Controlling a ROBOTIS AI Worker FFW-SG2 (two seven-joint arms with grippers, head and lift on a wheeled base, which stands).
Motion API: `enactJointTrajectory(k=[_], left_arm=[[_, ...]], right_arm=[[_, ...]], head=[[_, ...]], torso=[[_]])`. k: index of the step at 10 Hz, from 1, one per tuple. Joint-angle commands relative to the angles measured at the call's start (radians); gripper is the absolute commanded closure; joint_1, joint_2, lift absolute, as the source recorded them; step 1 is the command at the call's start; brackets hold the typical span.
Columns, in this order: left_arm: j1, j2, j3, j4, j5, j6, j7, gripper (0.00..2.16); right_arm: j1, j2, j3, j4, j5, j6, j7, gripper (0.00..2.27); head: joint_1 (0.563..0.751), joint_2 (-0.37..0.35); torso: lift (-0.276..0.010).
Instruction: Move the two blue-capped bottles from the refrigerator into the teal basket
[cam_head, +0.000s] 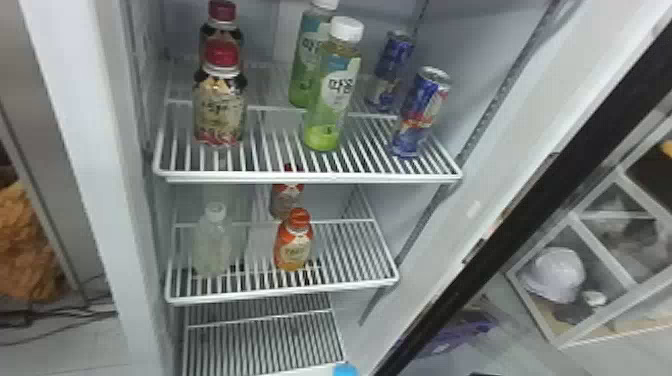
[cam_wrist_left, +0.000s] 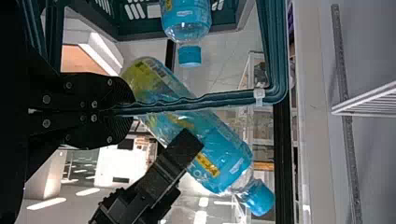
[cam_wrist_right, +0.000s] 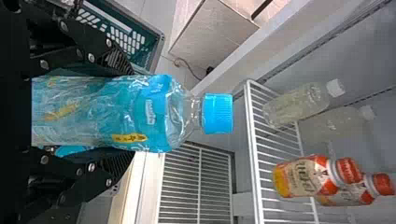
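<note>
Left claw (cam_wrist_left: 128, 111): pinches teal basket (cam_wrist_left: 276, 56) by its rim. Right claw (cam_wrist_right: 128, 114): pinches blue-capped bottle (cam_wrist_right: 154, 112). Second bottle (cam_wrist_left: 187, 18): shows against the basket.

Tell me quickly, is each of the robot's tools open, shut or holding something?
Left tool: closed on the rim of the teal basket.
Right tool: closed around a blue-capped bottle.

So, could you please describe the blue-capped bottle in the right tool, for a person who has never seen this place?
Find the open refrigerator, then the robot's right tool in front of it. Between its fingers is a clear bottle with a blue label and yellow patches. The other blue-capped bottle shows against the teal basket; only this one is gripped.
</note>
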Motion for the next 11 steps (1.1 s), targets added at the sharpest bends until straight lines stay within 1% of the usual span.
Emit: enactJointTrajectory(k=[1, 2, 3, 5, 6, 7, 9, 11], left_arm=[[0.0, 0.0, 0.0, 0.0, -0.001, -0.002, 0.0, 1.18], [0.0, 0.0, -0.002, 0.0, 0.0, -0.002, 0.0, 1.18], [0.0, -0.001, 0.0, 0.0, 0.0, -0.002, 0.0, 1.18], [0.002, -0.001, 0.0, 0.0, 0.0, -0.002, 0.0, 1.18], [0.0, -0.001, 0.0, 0.0, 0.0, -0.002, 0.0, 1.18], [0.0, -0.001, -0.002, 0.0, 0.0, -0.002, 0.0, 1.18], [0.0, -0.001, -0.004, 0.0, -0.001, -0.002, 0.002, 1.18], [-0.002, -0.001, -0.005, 0.0, -0.003, -0.002, 0.002, 1.18]], right_arm=[[-0.024, 0.007, -0.009, 0.045, 0.006, 0.014, 0.033, 0.47], [-0.048, 0.017, -0.018, 0.067, 0.034, 0.024, 0.064, 0.38], [-0.058, 0.017, -0.02, 0.079, 0.04, 0.024, 0.075, 0.33], [-0.058, 0.024, -0.026, 0.079, 0.053, 0.004, 0.082, 0.33], [-0.056, 0.029, -0.027, 0.081, 0.066, -0.043, 0.082, 0.33], [-0.056, 0.037, -0.029, 0.091, 0.078, -0.111, 0.082, 0.32], [-0.061, 0.063, -0.027, 0.133, 0.124, -0.364, 0.082, 0.32], [-0.107, 0.092, -0.017, 0.214, 0.159, -0.57, 0.081, 0.32]], head=[[0.695, -0.35], [0.695, -0.35], [0.695, -0.35], [0.695, -0.35], [0.695, -0.35], [0.695, -0.35], [0.695, -0.35], [0.695, -0.35]], torso=[[-0.136], [-0.136], [-0.136], [-0.136], [-0.136], [-0.136], [-0.136], [-0.136]])
